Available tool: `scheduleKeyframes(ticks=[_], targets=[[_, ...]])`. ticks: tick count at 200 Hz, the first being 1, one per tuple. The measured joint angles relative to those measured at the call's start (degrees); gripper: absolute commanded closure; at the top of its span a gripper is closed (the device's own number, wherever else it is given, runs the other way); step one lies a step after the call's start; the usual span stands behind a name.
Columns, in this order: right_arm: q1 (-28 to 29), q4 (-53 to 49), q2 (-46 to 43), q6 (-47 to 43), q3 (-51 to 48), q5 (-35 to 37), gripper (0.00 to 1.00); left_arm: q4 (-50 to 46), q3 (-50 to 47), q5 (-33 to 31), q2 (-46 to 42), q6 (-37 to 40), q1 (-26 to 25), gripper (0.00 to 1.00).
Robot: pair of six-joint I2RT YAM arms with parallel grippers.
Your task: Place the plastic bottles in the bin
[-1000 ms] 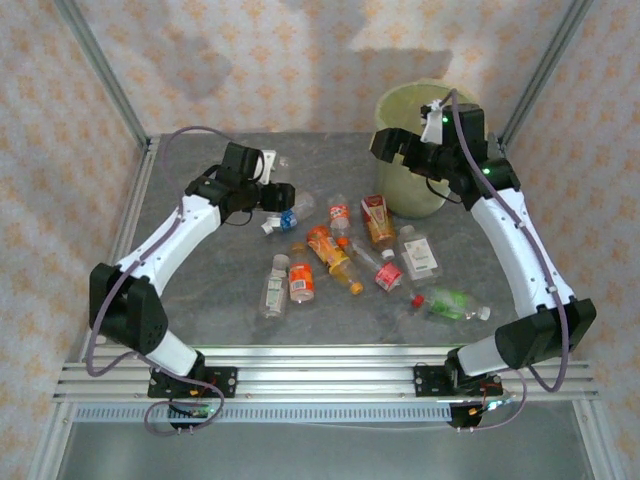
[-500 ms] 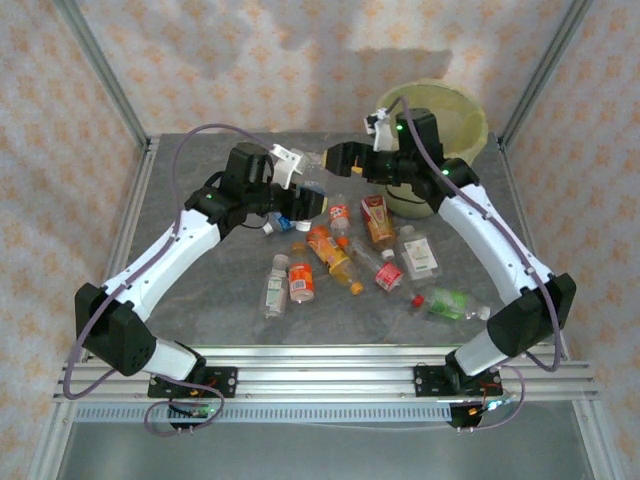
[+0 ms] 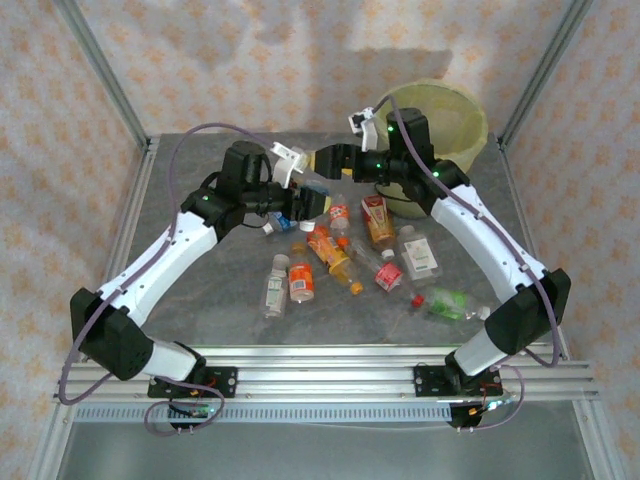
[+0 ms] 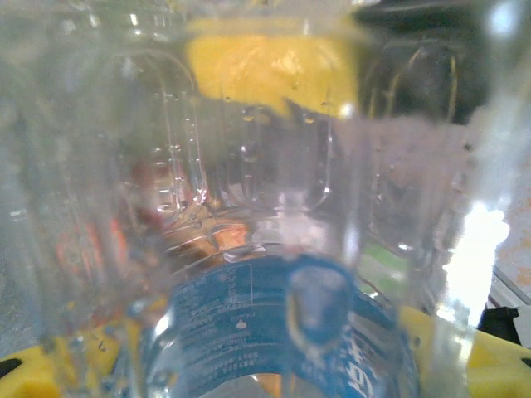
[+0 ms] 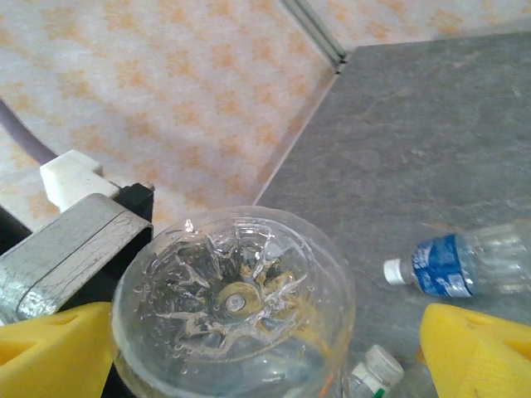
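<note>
Underneath, grey tabletop (image 3: 230, 310); patterned walls (image 3: 250, 70).

Clearance check from above. The table (image 3: 225, 300) is bare along the near edge and on the left beside my left arm (image 3: 165, 255); I can pass low there. From the centre to the near right, loose bottles (image 3: 335, 255) lie close together, with only narrow gaps. The bin (image 3: 465, 115) stands at the far right corner, its mouth open from above, a frame post (image 3: 540, 70) near it. My right arm (image 3: 480, 235) spans over the bottles in front of the bin. My right gripper (image 3: 328, 160) faces the lifted bottle (image 5: 232, 298) head-on, pads spread, with a wide gap on 1 side.
</note>
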Motion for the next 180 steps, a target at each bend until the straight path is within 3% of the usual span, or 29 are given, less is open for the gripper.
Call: scheduleKeyframes(ticks=[74, 130, 155, 180], targets=[[1.36, 6.93, -3.19, -0.09, -6.75, -7.02, 0.13, 5.07, -0.35, 8.74, -1.22, -0.35, -0.74, 0.41], [1.97, 9.31, -3.52, -0.22, -7.13, -9.6, 0.33, 5.14, 0.07, 10.29, -1.53, -0.5, -0.94, 0.38], [2.12, 9.55, -3.93, 0.02, -7.13, -8.55, 0.5, 4.66, 0.57, 10.21, -1.53, -0.76, -1.03, 0.27], [2.21, 9.55, -4.26, 1.07, -7.13, -6.1, 0.58, 3.93, 1.27, 10.23, -1.53, 0.79, -1.38, 0.0]])
